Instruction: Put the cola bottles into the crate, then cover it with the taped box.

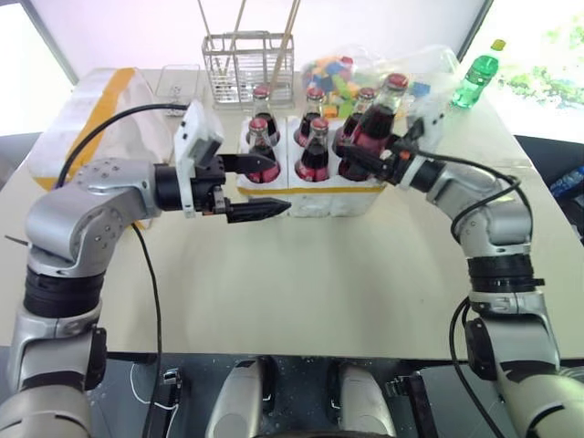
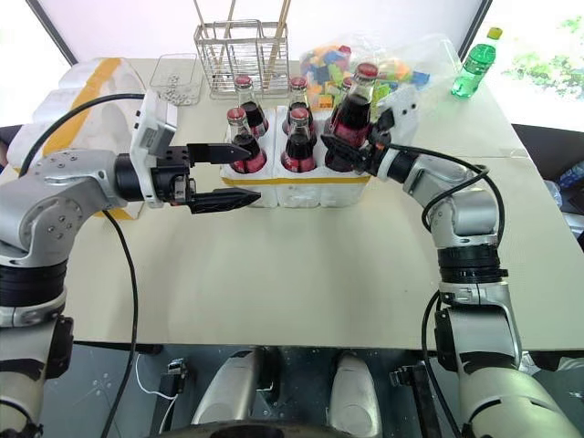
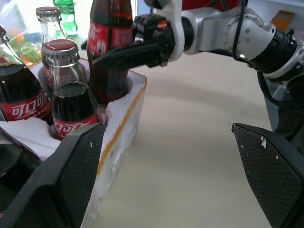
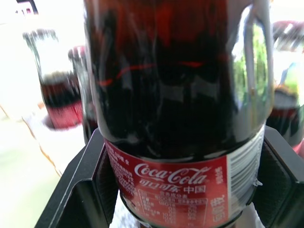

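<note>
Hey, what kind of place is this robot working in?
Probably a lab or test room set up for robot practice: a plain white table by bright windows, holding a styrofoam crate of cola bottles, a wire rack and a bag of coloured blocks.

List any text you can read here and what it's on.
"Coca-Cola", white script with Chinese characters beside it: red label of the cola bottle in the right gripper.
White Chinese characters: red labels of the bottles in the crate.
Small print under the logo: too blurred to read.
</note>
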{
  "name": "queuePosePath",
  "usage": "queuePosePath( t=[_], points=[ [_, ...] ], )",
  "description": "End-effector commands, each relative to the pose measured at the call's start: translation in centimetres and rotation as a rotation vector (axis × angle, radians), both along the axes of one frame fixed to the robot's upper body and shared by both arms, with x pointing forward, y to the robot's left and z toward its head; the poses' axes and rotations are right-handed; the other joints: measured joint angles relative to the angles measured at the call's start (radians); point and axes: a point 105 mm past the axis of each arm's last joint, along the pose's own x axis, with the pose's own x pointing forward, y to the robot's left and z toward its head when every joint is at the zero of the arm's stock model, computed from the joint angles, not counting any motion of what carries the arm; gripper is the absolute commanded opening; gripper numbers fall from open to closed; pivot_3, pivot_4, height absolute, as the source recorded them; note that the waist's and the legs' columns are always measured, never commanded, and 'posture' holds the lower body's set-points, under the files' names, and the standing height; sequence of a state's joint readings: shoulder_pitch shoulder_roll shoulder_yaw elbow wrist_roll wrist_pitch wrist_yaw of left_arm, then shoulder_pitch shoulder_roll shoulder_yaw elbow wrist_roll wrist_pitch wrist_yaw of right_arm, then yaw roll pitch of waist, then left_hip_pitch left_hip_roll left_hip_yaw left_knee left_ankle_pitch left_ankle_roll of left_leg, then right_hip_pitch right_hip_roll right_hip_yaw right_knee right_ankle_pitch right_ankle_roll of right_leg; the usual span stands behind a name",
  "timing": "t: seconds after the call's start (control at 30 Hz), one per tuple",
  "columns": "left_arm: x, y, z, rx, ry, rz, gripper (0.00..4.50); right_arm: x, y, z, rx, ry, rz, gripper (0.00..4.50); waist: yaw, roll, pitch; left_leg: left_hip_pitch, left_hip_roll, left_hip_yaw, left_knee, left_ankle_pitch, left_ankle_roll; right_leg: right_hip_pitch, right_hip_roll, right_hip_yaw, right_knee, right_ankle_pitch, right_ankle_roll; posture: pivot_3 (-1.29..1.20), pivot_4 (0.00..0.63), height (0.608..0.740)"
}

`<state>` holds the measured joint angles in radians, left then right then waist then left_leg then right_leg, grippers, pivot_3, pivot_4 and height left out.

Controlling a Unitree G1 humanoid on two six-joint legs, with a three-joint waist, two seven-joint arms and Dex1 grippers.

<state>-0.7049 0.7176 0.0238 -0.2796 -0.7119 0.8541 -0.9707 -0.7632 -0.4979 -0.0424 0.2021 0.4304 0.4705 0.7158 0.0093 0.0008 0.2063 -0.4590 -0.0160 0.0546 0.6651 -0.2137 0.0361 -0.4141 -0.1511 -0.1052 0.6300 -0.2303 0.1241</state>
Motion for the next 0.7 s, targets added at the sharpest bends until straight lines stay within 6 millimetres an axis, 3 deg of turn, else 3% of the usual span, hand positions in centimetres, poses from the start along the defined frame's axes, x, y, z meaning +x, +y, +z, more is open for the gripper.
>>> queuePosePath(
  t=[0.03,0.2,0.27,0.33,0.53,0.7],
  points=[
    [-0.6,0.4,1.1,-0.014,-0.047,0.009,4.5,-0.3,0.6,1.9,-0.014,-0.108,0.021,2.86,-0.001,0.0,0.0,0.0,0.0,0.0,0.0,0.0,0.0,0.0,0.0,0.0,0.0,0.0,0.0,0.0,0.15,0.736],
    [-0.5,0.4,1.0,-0.014,-0.044,0.017,4.5,1.8,1.2,-1.1,-0.096,-0.008,-0.029,2.86,-0.011,0.0,0.0,0.0,0.0,0.0,0.0,0.0,-0.001,0.0,0.0,0.0,0.0,0.0,0.0,0.0,0.15,0.736],
    [-0.4,0.5,1.0,-0.012,-0.044,0.023,4.5,2.4,1.2,-1.6,-0.084,0.042,-0.033,3.89,-0.022,-0.001,0.0,0.003,0.0,0.0,0.0,0.001,-0.001,0.002,0.0,0.0,0.0,0.0,0.0,0.0,0.15,0.736],
    [-0.4,0.6,1.0,-0.01,-0.042,0.031,4.5,2.6,1.1,-1.5,-0.086,0.047,-0.036,4.45,-0.023,-0.001,0.0,0.006,0.0,-0.001,0.0,0.0,-0.001,0.005,0.001,0.0,0.0,0.0,0.0,0.0,0.15,0.736],
    [-0.3,1.9,1.1,0.002,-0.055,0.103,4.5,1.8,1.4,0.6,-0.068,0.002,0.006,4.45,-0.023,-0.001,0.0,0.008,0.0,0.0,-0.001,0.0,-0.001,0.006,0.0,0.001,0.0,0.0,0.0,0.0,0.15,0.736],
    [-0.5,5.1,3.1,0.014,-0.059,0.298,4.5,-0.1,-0.1,5.2,-0.04,-0.087,0.029,4.45,-0.02,0.0,0.0,0.007,0.001,-0.001,-0.002,0.0,-0.001,0.005,0.0,0.001,0.0,0.0,0.0,0.0,0.15,0.736]
  ],
)
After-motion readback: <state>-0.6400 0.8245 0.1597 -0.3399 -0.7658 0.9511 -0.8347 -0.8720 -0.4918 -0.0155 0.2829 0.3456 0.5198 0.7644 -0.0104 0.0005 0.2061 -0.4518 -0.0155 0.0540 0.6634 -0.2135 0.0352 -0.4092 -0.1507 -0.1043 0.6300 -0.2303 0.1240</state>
